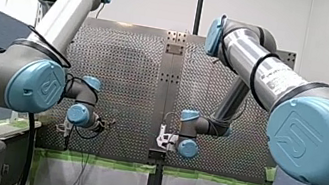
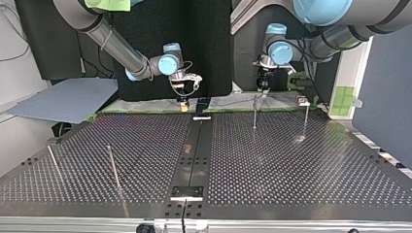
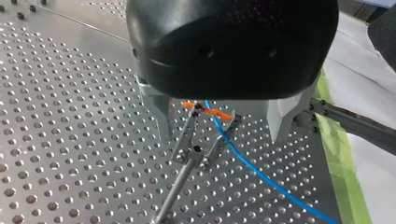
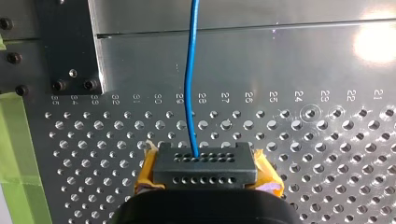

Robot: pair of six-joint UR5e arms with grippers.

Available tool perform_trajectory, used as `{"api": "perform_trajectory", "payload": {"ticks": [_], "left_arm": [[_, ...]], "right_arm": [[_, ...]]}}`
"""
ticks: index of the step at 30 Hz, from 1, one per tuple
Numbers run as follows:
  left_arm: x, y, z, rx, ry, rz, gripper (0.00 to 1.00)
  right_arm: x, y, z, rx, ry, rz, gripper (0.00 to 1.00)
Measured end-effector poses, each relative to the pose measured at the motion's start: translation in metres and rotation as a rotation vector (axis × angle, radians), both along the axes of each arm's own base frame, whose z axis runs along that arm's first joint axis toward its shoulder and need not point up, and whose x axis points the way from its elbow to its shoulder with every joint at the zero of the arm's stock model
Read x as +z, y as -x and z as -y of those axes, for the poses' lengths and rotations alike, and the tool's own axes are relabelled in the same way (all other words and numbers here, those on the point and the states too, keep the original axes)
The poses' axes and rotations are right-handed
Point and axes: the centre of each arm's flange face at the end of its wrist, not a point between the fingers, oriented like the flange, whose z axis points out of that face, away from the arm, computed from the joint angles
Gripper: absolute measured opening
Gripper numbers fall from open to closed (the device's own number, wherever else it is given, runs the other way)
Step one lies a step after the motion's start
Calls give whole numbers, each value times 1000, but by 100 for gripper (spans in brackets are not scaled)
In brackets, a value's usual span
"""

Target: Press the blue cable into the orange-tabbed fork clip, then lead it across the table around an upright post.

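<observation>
Left gripper is wide open, metal fingers spread either side of the fork clip and touching nothing afaict. It just hangs over the clip, which sits on its thin stem on the perforated table.

The blue cable comes out from under the gripper body, passes the orange tabs at the prong tips and runs off toward the green-taped edge. Can't tell from the left wrist view whether it's properly down in the fork or just lying across the tabs, so imo step 1 isn't confirmed done.

Right gripper is clamped shut on the cable. The line comes straight out between its yellow pads and heads away over the table, fairly taut.

What could go wrong:
- If the left gripper pushes down a bit off-line, a finger could land on a prong instead of the cable and bend or tip the thin clip.
- If the cable rides on a tab, a press could skid it outside the fork.
- If the right arm pulls before it's seated, the tension prob lifts it back out.
- The far posts are well apart from the clip, so a weak seat could pop on the long run across.
</observation>
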Motion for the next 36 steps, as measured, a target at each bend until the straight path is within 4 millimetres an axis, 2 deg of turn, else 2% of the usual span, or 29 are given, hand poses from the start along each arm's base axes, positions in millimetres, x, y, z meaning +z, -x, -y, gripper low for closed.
{"api": "perform_trajectory", "payload": {"ticks": [26, 36], "left_arm": [[0, 3, 6, -16, -18, 0, 100], [-2, 8, 13, -45, -66, -18, 100]], "right_arm": [[-4, 1, 0, 5, -6, -2, 0], [-17, 4, -2, 6, -20, -15, 0]]}}
